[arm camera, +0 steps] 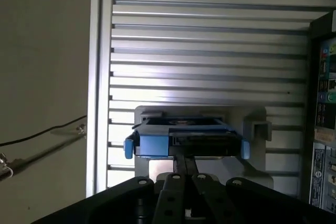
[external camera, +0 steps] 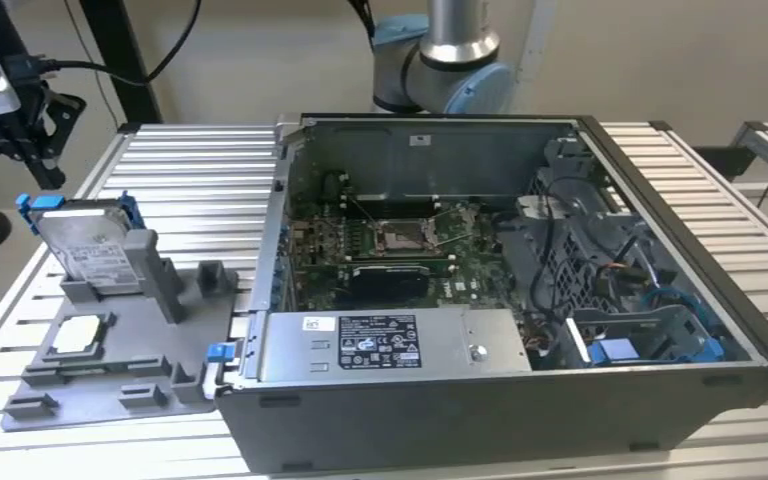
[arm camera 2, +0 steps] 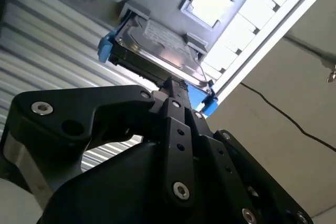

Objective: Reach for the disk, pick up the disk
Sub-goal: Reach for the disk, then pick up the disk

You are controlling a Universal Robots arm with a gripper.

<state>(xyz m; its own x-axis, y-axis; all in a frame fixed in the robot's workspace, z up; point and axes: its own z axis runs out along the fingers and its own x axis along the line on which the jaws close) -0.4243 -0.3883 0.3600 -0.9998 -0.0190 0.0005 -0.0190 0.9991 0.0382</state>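
- Black two-finger gripper point(arm camera 2: 176, 85) first: in both wrist views the fingers look pressed together at the tips with nothing between them, so it's empty-handed.
- Those tips point straight at the disk point(arm camera: 184, 142). In the first wrist view they sit right up against its near edge, and I honestly can't tell if that's contact or a hair off.
- The exterior view helps here. The gripper point(external camera: 45, 172) hangs above the disk point(external camera: 91, 245), a bit toward the exterior view's left, with what looks like a small gap between them.
- The disk is standing on edge in a slot of a grey plastic fixture point(external camera: 117, 360), label face showing. A blue bracket point(external camera: 40, 203) wraps its upper edge and sides.
- The bit that matters is that the upper edge is the side facing the gripper. From the first wrist view, that edge seems to run the same way the finger linkage spreads, not across the thin side. That's my read only.
- Farther out, a small square silver chip point(external camera: 77, 335) lies flat in the same fixture, well apart from the fingers.
- The fixture sits on a slatted aluminium table point(external camera: 184, 170), just beside an open computer case point(external camera: 678, 200) on the exterior view's right.
- My take is the reach is pretty much there, but the disk is not yet gripped or lifted.
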